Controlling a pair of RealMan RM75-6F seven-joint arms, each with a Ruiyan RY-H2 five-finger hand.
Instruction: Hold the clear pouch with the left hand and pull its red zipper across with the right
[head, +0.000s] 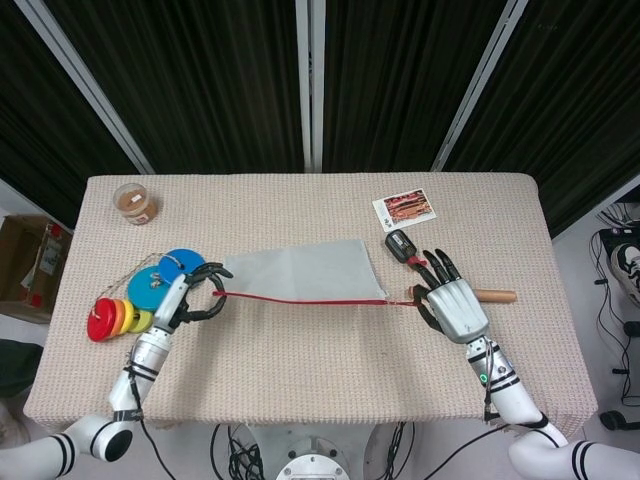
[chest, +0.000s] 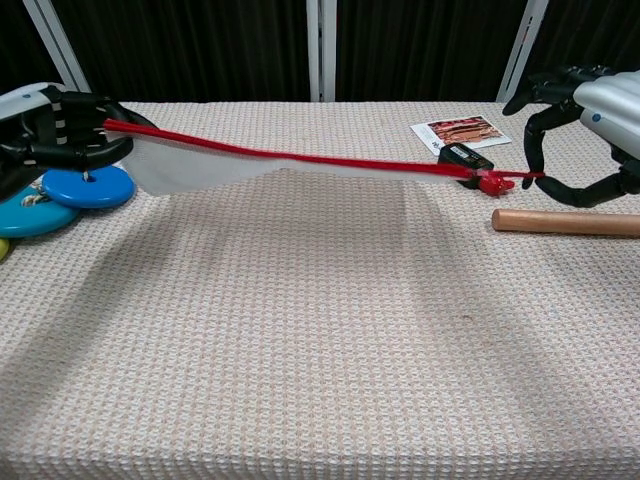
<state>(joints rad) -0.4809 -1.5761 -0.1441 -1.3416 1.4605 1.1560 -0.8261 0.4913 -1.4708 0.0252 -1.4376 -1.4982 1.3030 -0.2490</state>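
Fingers of the right hand (chest: 590, 140) pinch the red zipper (chest: 300, 159) pull; left hand (chest: 55, 135) grips the pouch (head: 300, 272) corner opposite. Zipper looks run fully across, so basically just letting go.

One pouch (head: 305, 272), one jar (head: 133, 203), one card (head: 404, 209), one dowel (head: 494, 295), one black bottle, six coloured discs (head: 135, 300), two hands (head: 190, 298) (head: 455, 306).

The clear pouch (head: 302, 273) stretches flat across the middle of the frame, raised slightly off the table. Its red zipper (head: 300, 300) runs taut along the lower edge, from centre left to centre right.
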